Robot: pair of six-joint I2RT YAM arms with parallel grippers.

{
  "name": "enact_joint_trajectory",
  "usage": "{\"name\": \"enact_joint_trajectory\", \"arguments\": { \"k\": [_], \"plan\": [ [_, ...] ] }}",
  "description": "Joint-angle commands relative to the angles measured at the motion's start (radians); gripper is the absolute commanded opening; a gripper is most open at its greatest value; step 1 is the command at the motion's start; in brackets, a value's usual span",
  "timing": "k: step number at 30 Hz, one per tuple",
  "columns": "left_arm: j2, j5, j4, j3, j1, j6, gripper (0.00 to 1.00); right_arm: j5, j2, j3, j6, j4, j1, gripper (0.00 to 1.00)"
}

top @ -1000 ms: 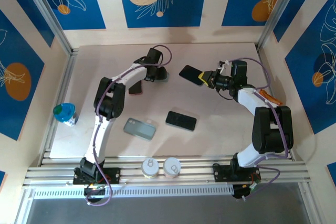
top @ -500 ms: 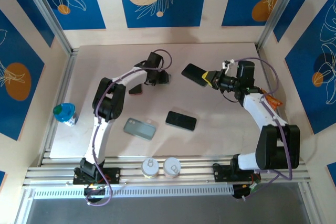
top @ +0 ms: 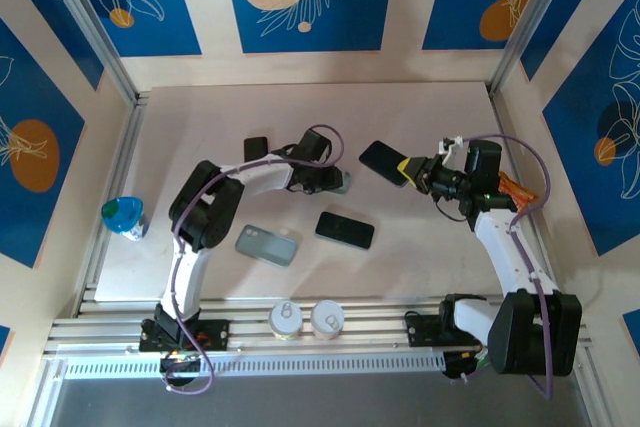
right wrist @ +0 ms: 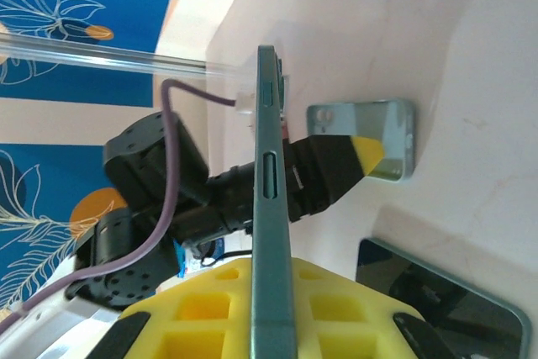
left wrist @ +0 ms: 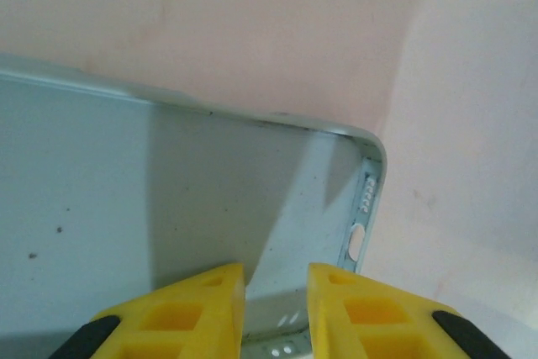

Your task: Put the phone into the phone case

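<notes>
Phone (top: 380, 159): clamped edge-on in right hand (top: 412, 167), above table (top: 420, 112), nearer right edge; phone case (top: 346, 184): midway between table's side edges, rim pinched in narrow left hand (top: 331, 180); level phone over case, seat one corner first, press flat; hold case steady

Left arm stretches low toward centre, left gripper (top: 333, 179) pinching the rim of a pale grey-blue phone case (left wrist: 126, 191); bent right arm's right gripper (top: 406, 164) clamps a dark slim phone (top: 378, 158).
</notes>
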Motion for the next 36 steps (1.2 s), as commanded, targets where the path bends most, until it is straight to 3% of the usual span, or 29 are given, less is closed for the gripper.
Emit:
{"name": "enact_joint_trajectory", "arguments": {
  "k": [1,8,14,20,26,30,36],
  "plan": [
    [-0.063,0.017,0.036,-0.072,-0.011,-0.103,0.27,-0.031,-0.039,-0.025,-0.017,-0.009,-0.014,0.0],
    [-0.199,-0.082,-0.028,-0.045,0.013,-0.006,0.28,-0.015,-0.03,-0.02,-0.086,-0.042,0.009,0.0],
    [-0.334,-0.086,0.082,-0.197,0.117,0.013,0.29,-0.008,0.098,0.091,-0.199,-0.135,0.111,0.0],
    [-0.378,0.003,0.178,-0.33,0.227,0.048,0.33,0.013,0.276,0.23,-0.243,-0.161,0.245,0.0],
    [-0.373,0.143,0.495,-0.522,0.311,-0.017,0.47,-0.017,0.472,0.349,-0.204,-0.116,0.319,0.0],
    [-0.329,0.226,0.587,-0.531,0.331,-0.04,0.48,-0.022,0.591,0.429,-0.195,-0.11,0.358,0.0],
    [-0.286,0.26,0.625,-0.518,0.337,-0.044,0.51,-0.041,0.719,0.499,-0.167,-0.065,0.388,0.0]
  ]
}}
